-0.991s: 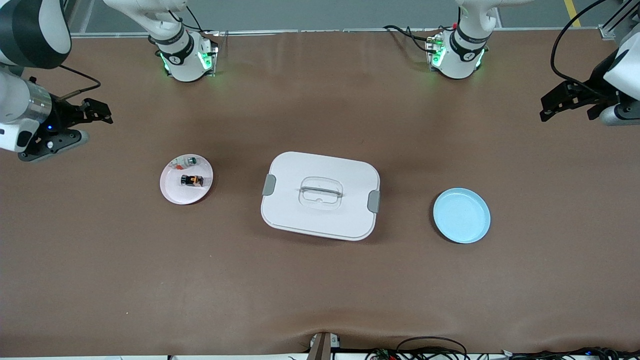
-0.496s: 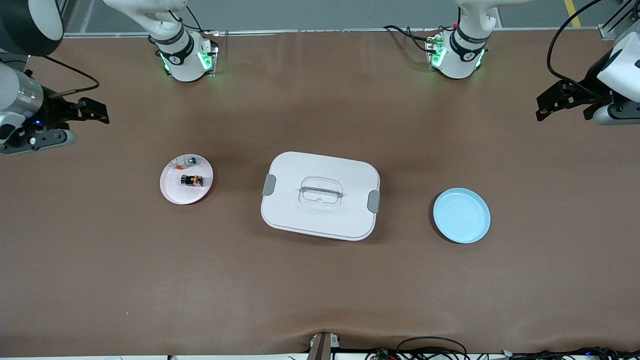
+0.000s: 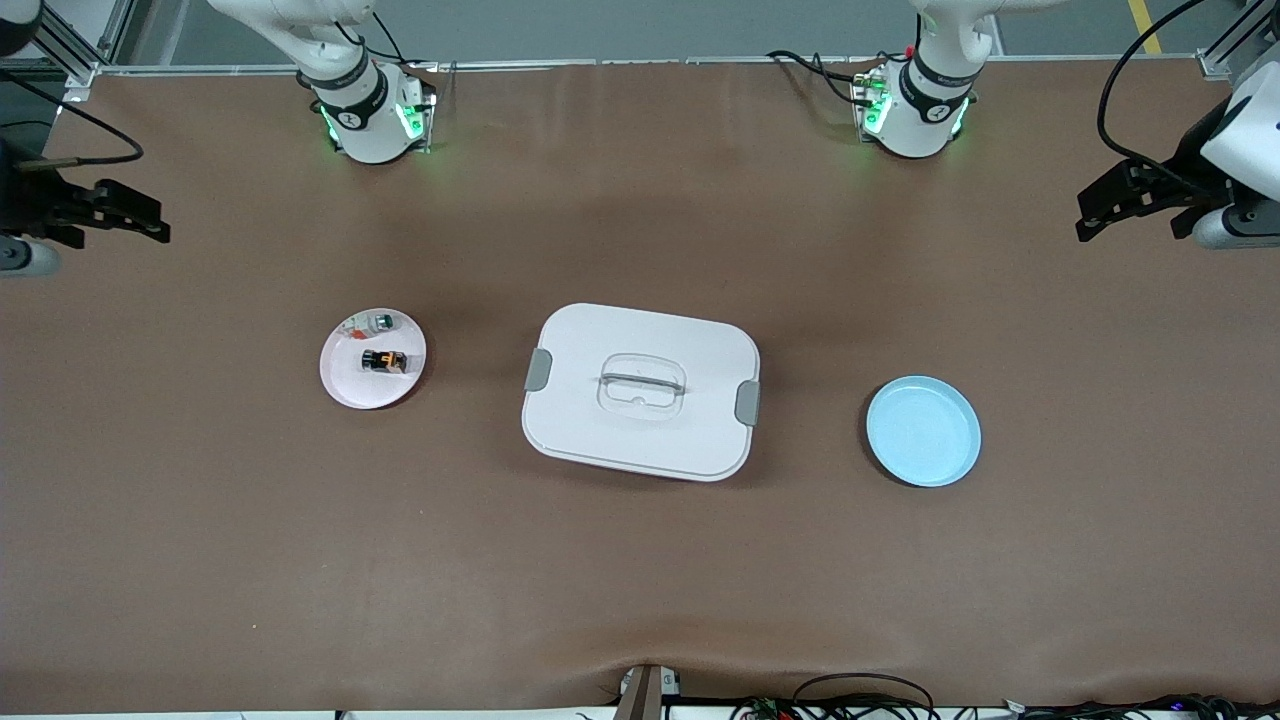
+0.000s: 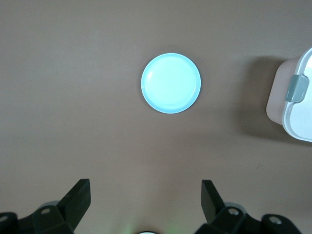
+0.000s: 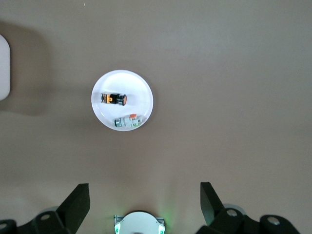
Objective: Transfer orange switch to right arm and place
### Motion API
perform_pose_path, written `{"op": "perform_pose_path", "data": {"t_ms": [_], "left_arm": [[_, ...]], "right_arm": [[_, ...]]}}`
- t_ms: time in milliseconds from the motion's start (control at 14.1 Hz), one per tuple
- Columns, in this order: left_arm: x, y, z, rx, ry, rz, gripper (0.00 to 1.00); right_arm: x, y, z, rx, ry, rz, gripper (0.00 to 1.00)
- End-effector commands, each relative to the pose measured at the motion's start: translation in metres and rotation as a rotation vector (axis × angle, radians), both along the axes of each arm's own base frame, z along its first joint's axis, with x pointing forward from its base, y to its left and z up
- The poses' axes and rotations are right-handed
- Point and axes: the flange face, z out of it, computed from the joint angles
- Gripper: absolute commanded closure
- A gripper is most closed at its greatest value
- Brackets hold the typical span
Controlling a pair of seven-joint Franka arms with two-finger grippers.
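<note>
The orange switch (image 3: 384, 360), a tiny black part with an orange band, lies on a small pale pink plate (image 3: 345, 388) toward the right arm's end of the table. It also shows in the right wrist view (image 5: 113, 99) on that plate (image 5: 141, 92). My right gripper (image 3: 150, 220) is open and empty, high over the table's edge at the right arm's end; its view (image 5: 145, 197) looks down on the plate. My left gripper (image 3: 1090, 212) is open and empty, high over the left arm's end (image 4: 146, 195), above an empty light blue plate (image 3: 923, 432).
A small white-and-green part (image 3: 378, 322) lies on the pink plate beside the switch. A white lidded box (image 3: 640, 440) with grey clasps stands mid-table between the two plates. The blue plate (image 4: 171, 83) and a corner of the box (image 4: 292, 112) show in the left wrist view.
The right arm has drawn back toward its end of the table, its gripper moving outward from the plate. The left gripper has barely shifted. The switch has not moved.
</note>
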Motion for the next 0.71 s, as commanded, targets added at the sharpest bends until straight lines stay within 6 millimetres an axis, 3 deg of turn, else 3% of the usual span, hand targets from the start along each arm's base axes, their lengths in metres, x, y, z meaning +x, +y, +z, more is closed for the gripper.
{"op": "perform_pose_path", "data": {"t_ms": [0, 354, 637], "left_arm": [[-0.006, 0.002, 0.007, -0.004, -0.004, 0.000, 0.00], [-0.005, 0.001, 0.009, 0.000, -0.011, -0.018, 0.00], [-0.004, 0.000, 0.011, 0.000, -0.015, -0.015, 0.00]], "right_arm": [[0.004, -0.001, 0.010, 0.013, -0.003, -0.029, 0.00], [0.010, 0.030, 0.013, -0.033, -0.055, -0.186, 0.00], [0.010, 0.021, 0.015, -0.011, -0.058, -0.178, 0.00]]}}
